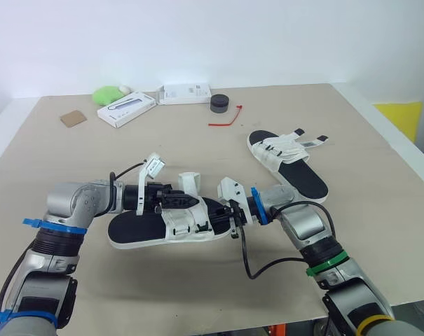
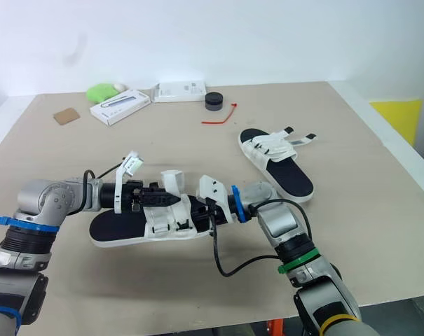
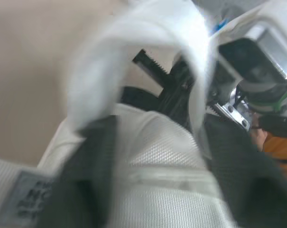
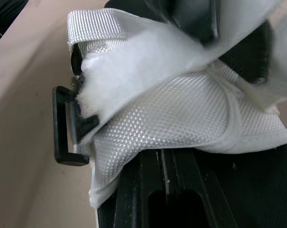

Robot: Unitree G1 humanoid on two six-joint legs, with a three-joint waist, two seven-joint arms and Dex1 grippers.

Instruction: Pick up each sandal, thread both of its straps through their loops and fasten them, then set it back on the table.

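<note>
Spreading wide under both arms, the beige counter (image 1: pixel 352 140) carries two sandals. The near sandal (image 1: pixel 138 231), white with a black footbed, lies at the front middle, between the two arms. The far sandal (image 1: pixel 303 178) lies well apart, farther back on the right, its strap ends splayed out sideways. A long white box (image 1: pixel 126 109) lies near the back edge. The left claw (image 1: pixel 186 200) reaches in from the left and is spread open over the near sandal's white mesh upper. The right claw (image 1: pixel 229 213) comes in at the sandal's right end and reaches under the white mesh upper with its fingers closed. Just beside a fuzzy white strap, a black loop (image 4: pixel 62 126) sticks out from the webbing.
</note>
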